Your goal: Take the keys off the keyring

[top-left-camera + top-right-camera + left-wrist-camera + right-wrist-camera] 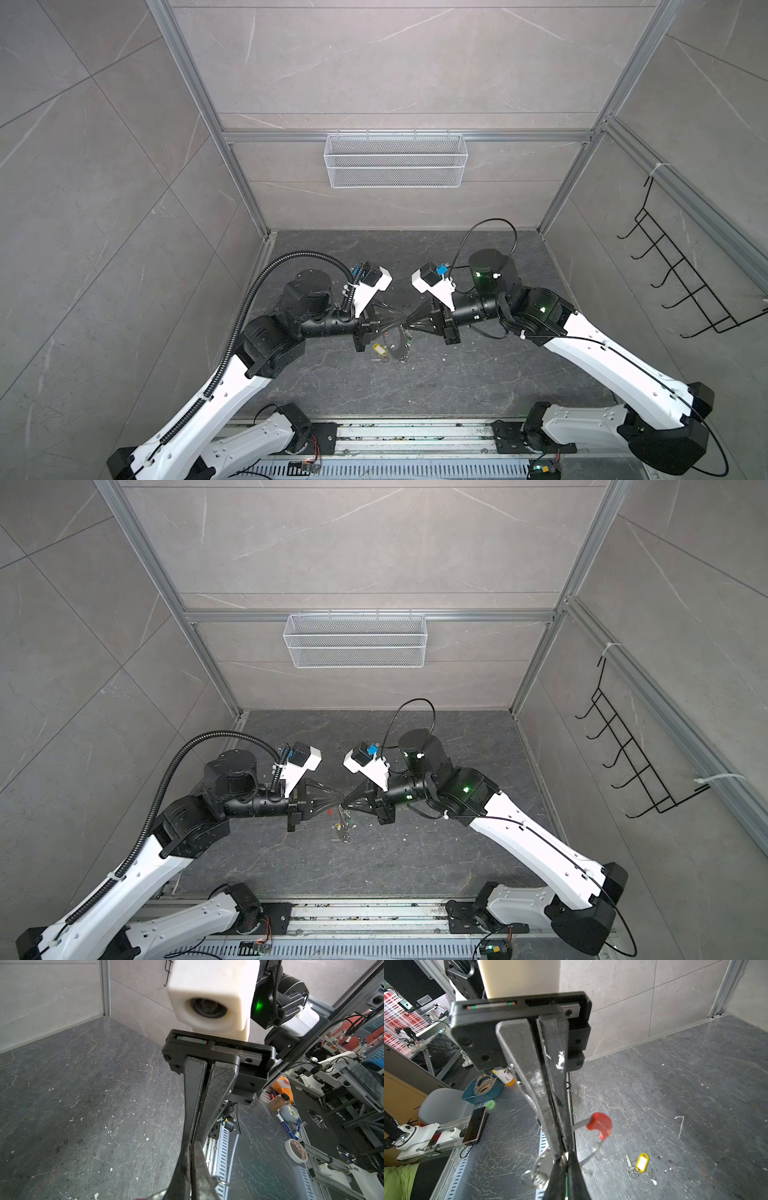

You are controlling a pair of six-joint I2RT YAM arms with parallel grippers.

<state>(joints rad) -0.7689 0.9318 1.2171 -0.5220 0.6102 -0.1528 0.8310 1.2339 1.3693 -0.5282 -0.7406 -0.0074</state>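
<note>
Two arms are seen in both top views, meeting tip to tip over the middle of the dark bench [457, 374]; the left hand [400, 325] is closed tight, and the right hand [409, 327] likewise. One keyring [580, 1124] is held clear of the bench where the two pairs of tips meet; which hand pinches the wire cannot be told. Its one red sleeve [600, 1125] is seen beside the fingers. Two keys are counted; the yellow-tagged key [641, 1162] is laid flat on the bench, apart from the hoop; the green-tagged key [409, 341] is hung just under the tips, blurred. One white mesh basket [395, 160] is hung on the back wall; one black hook rack [681, 274] is fixed to the side wall.
</note>
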